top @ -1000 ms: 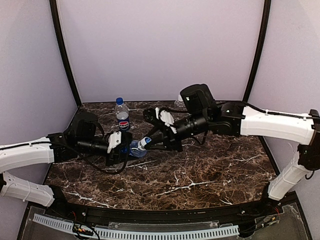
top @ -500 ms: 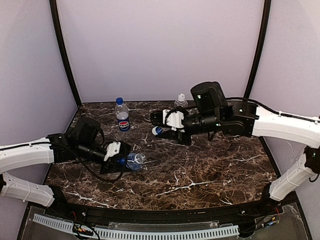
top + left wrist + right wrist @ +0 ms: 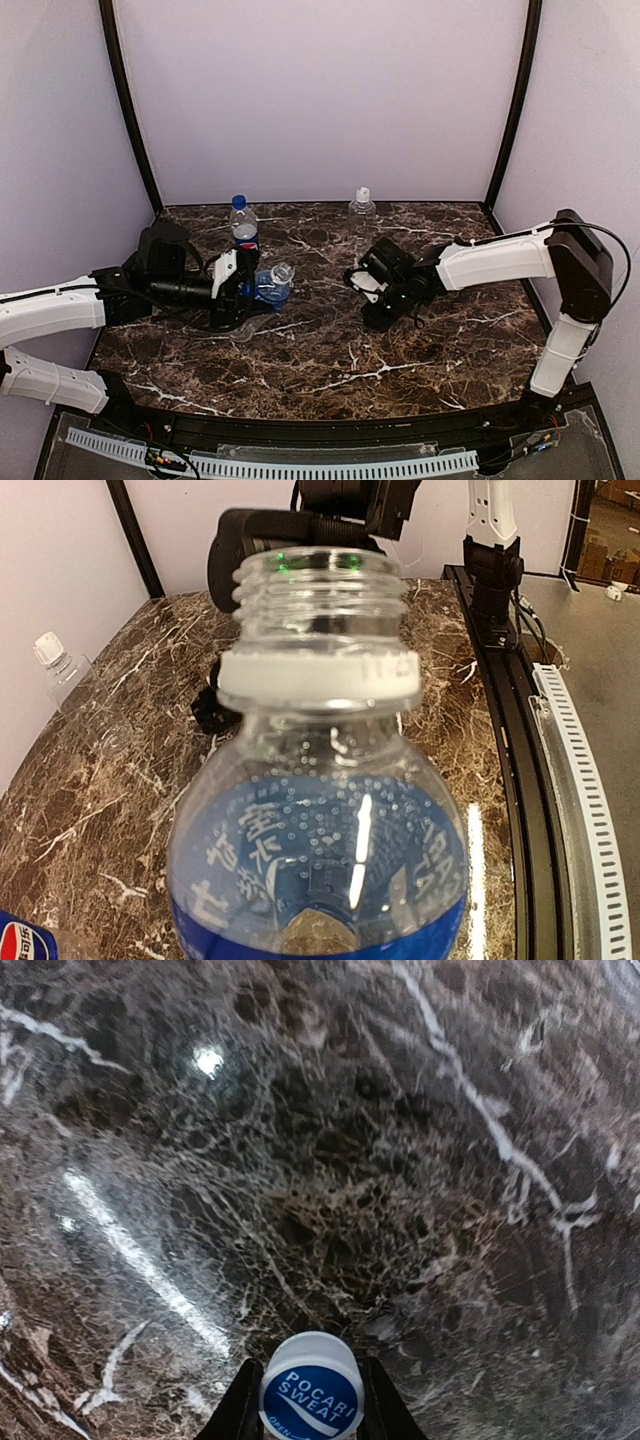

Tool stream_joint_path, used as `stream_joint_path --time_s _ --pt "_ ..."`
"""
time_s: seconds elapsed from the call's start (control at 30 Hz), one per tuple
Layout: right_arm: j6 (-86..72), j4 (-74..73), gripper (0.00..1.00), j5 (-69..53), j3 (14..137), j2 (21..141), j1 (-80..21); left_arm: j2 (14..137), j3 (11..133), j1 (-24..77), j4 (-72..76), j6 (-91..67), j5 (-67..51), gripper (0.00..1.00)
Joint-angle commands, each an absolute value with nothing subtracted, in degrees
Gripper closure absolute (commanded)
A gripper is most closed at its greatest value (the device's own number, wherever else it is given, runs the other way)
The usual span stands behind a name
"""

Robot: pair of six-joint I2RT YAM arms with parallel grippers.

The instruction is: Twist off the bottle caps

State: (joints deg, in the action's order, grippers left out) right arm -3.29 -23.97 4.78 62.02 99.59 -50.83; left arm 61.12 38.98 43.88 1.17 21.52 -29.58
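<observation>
Since half a second ago the right gripper has dropped low over the marble table, pinching the blue-and-white cap. The left gripper clamps the tilted, uncapped water bottle; the Pepsi bottle and unlabelled bottle stand capped behind.

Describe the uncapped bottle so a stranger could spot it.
On the marble table's left side, the left gripper holds a blue-labelled water bottle. Unlike the capped Pepsi bottle and unlabelled bottle behind it, its threaded neck is bare.

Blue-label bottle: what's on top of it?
Nothing: the clear plastic blue-label bottle has a bare threaded neck. A blue-and-white round plastic cap is in the right gripper. The left gripper covers the bottle's base.
</observation>
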Motion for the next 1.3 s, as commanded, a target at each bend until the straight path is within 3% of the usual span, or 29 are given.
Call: stream_joint_path --time_s 0.0,0.03,0.17,0.27,0.33,0.4,0.43,0.53,0.7,0.83,1.17,1.27 --pt "-12.1 -27.2 0.92 5.0 62.0 103.7 -51.9 59.7 39.9 43.7 3.0 18.7 -29.4 0.76" --pt "-12.1 -27.2 0.88 5.1 61.8 104.3 -52.3 59.7 40.0 43.7 2.9 18.9 -29.5 0.76" --pt "-11.1 -27.4 0.51 4.2 62.3 105.4 -53.0 59.6 40.0 43.8 3.3 18.9 -30.1 0.76" --pt "-10.4 -29.1 0.35 4.5 64.5 104.9 -53.0 59.5 40.0 43.8 3.5 18.7 -30.7 0.75" --pt "-9.1 -30.7 0.31 5.3 66.5 103.2 -53.1 59.3 40.1 43.7 3.5 18.7 -31.1 0.75" --pt "-6.7 -30.7 0.05 5.6 68.7 100.2 -53.1 59.1 40.2 43.7 3.7 18.8 -31.7 0.75" --pt "-5.2 -29.9 0.03 5.1 69.6 98.2 -53.3 59.1 40.3 43.7 3.8 18.9 -32.0 0.74" --pt "2.7 -22.5 0.04 -2.4 69.9 91.2 -54.9 59.1 40.2 43.7 4.9 18.8 -33.8 0.73" --pt "10.3 5.5 0.08 -30.3 62.2 78.8 -56.9 59.1 39.7 43.8 7.1 18.8 -36.9 0.72" --pt "6.4 22.7 0.13 -34.6 60.5 80.5 -57.9 59.4 39.6 43.7 8.2 18.5 -38.3 0.71" --pt "3.4 25.7 0.28 -38.2 67.2 89.2 -59.8 59.4 39.7 43.8 8.1 18.4 -38.8 0.71" --pt "1.4 28.4 0.42 -39.1 66.7 90.4 -59.9 59.4 39.5 43.8 8.3 18.3 -38.8 0.70"
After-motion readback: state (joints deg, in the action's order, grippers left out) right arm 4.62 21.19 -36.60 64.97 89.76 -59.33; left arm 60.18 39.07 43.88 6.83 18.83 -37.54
